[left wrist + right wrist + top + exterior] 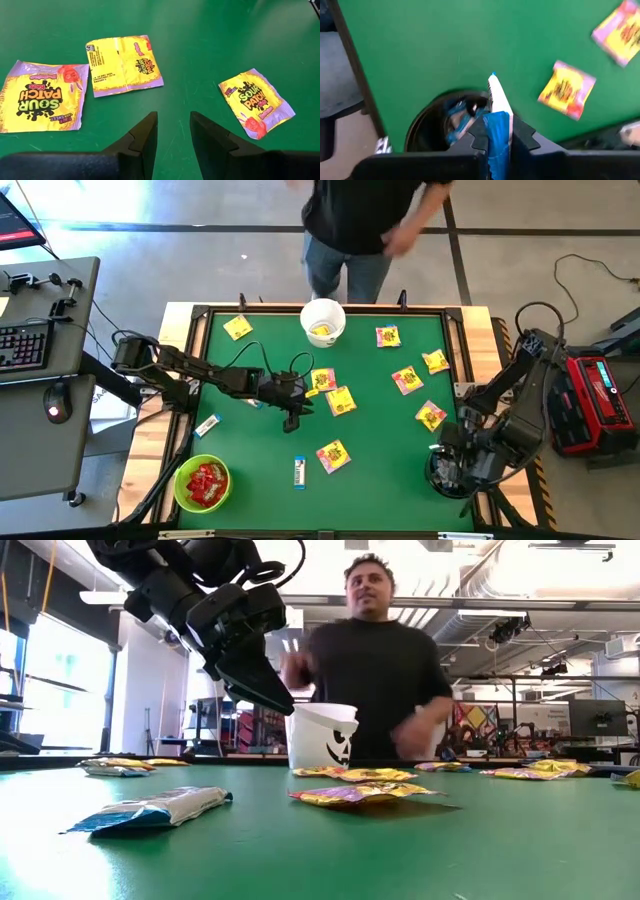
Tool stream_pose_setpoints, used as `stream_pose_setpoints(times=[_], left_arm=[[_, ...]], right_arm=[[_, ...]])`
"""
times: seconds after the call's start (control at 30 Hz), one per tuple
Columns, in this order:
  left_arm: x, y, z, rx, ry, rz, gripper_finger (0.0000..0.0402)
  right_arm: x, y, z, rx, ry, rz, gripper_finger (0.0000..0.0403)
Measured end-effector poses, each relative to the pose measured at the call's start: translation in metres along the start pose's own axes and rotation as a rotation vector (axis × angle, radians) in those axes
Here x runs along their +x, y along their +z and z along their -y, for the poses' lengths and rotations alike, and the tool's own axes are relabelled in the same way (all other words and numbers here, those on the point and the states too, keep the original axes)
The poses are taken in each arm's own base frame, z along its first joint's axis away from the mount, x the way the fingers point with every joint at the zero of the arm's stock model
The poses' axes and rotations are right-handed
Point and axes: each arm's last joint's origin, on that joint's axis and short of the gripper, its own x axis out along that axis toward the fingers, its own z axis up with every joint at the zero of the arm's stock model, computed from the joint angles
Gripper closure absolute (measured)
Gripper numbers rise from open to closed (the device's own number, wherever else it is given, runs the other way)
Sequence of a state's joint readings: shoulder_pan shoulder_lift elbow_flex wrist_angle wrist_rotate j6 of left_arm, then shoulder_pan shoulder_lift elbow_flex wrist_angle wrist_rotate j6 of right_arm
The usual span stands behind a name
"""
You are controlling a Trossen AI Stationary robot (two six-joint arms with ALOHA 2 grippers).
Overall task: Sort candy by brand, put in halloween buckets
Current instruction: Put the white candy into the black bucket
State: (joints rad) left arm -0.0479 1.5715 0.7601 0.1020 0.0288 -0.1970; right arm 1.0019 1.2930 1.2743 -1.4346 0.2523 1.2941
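L gripper is hanging over mid-table, fingers apart w/ nothing between them, only bare green table showing in the gap. Low view is showing it raised above the surface, not touching any candy. Its wrist cam is looking at 3 yellow packets: two side by side, one off to the other side, all flat on the mat.

R gripper is sitting at the table's near-right corner, right over the black bucket, jaws clamped on a white-and-blue bar. Bar is sticking out past the fingertips, over the bucket rim. More blue-wrapped pieces are lying inside that bucket.

Other buckets: white bucket is standing at the far edge centre w/ yellow candy inside; lime green bucket is at the near-left corner holding red packets.

Loose candy: yellow packets are lying scattered across centre & right half, e.g.. One white-and-blue bar is lying near the front centre, another by the left edge.

Person in a dark shirt is standing behind the far edge, just behind the white bucket, hands blurred.
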Motion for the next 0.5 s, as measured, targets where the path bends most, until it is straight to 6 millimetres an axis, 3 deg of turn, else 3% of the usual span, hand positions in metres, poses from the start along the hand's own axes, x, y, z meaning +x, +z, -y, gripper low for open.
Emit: stream_pose_setpoints(times=[0.5], left_arm=[[0.000,0.000,0.000,0.000,0.000,0.000,0.0293]], right_arm=[[-0.006,-0.026,0.005,0.188,-0.075,-0.192,0.0382]])
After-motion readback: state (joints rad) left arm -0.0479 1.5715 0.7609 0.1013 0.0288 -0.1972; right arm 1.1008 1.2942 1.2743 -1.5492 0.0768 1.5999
